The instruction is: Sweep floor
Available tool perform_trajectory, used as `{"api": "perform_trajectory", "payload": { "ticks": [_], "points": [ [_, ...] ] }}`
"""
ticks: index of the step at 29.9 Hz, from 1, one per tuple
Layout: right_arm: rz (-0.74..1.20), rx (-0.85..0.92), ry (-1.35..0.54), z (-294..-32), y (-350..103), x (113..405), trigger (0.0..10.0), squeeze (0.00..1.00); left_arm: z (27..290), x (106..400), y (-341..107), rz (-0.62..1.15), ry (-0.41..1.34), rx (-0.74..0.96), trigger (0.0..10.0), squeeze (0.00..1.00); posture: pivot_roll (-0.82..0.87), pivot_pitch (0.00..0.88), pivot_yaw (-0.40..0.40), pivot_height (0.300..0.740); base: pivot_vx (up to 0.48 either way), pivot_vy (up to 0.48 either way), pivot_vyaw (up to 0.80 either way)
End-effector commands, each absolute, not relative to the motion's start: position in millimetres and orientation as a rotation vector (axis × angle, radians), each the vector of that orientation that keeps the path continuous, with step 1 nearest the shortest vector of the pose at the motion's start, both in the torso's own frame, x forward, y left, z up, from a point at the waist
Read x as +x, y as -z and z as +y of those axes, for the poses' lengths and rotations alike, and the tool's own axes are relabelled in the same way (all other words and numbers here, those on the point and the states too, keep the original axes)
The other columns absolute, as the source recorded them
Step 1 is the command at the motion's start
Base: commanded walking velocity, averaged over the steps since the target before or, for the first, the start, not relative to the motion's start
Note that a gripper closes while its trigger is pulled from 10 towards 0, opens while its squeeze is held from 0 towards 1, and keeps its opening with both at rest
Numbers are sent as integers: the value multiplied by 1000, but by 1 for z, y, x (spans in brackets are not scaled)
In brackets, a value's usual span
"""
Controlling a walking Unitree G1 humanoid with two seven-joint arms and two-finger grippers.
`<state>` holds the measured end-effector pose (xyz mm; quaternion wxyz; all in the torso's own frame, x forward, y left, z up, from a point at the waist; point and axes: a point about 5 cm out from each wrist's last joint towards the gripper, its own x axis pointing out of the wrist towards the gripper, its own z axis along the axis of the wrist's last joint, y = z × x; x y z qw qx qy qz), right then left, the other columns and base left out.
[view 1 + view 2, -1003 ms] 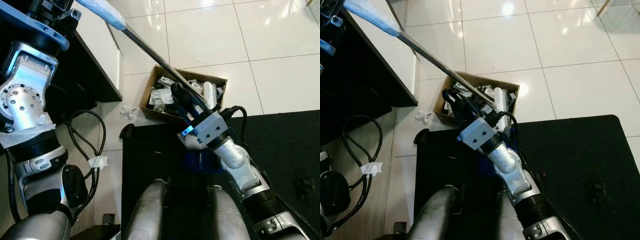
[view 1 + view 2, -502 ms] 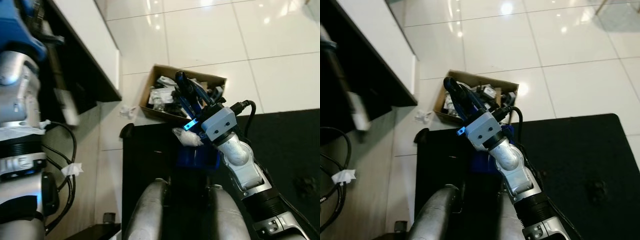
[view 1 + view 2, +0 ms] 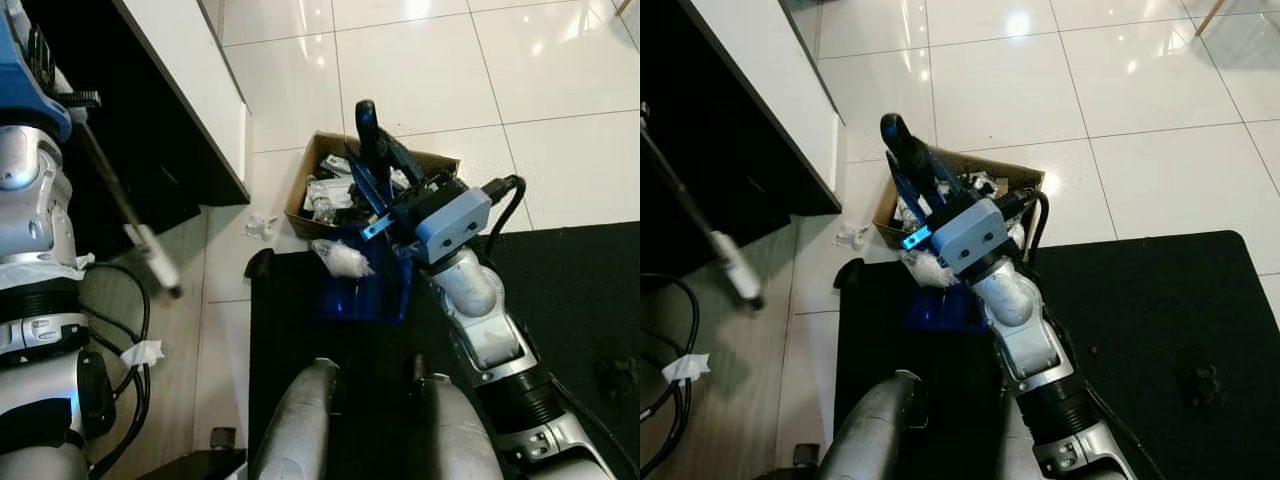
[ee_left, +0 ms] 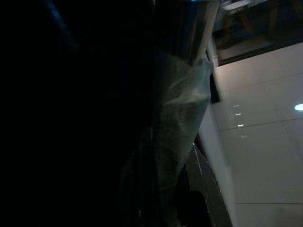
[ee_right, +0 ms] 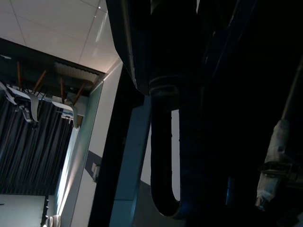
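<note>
Above cardboard box (image 3: 330,155) | right hand (image 3: 372,150) raised, clenched on blue dustpan (image 3: 368,290) handle | left hand's grip: long stick

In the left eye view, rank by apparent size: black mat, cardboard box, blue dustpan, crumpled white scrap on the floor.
1. black mat
2. cardboard box
3. blue dustpan, partly hidden by the right arm, so its place against the box is unsure
4. crumpled white scrap

My blue dustpan (image 3: 368,290) sits on a black mat (image 3: 570,280), white wad (image 3: 342,258) in it, brown cardboard box (image 3: 310,170) behind, glossy white tiles (image 3: 420,70).
</note>
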<state>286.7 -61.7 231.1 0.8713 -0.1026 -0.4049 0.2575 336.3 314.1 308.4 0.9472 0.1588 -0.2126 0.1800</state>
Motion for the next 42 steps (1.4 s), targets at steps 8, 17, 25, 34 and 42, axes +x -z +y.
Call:
{"api": "perform_trajectory", "payload": {
  "ticks": [8, 17, 25, 34, 42],
  "points": [
    [-1010, -181, -527, -61, -270, 278, 10000, 0, 327, 331, -306, -427, -431, 378, 10000, 0, 76, 232, 150, 740, 0, 0, 0],
    [-1082, -147, -522, -58, -292, 279, 10000, 0, 324, 334, -302, -432, -427, 367, 10000, 0, 83, 218, 149, 740, 0, 0, 0],
    [-1134, -174, -461, -71, -310, 284, 10000, 0, 323, 334, -301, -434, -427, 363, 10000, 0, 82, 210, 152, 740, 0, 0, 0],
    [-1147, -262, -363, -95, -321, 296, 10000, 0, 318, 336, -296, -430, -407, 355, 10000, 0, 81, 210, 159, 740, 0, 0, 0],
    [-1127, -358, -304, -116, -322, 308, 10000, 0, 318, 335, -293, -424, -399, 357, 10000, 0, 84, 215, 160, 740, 0, 0, 0]
  ]
}}
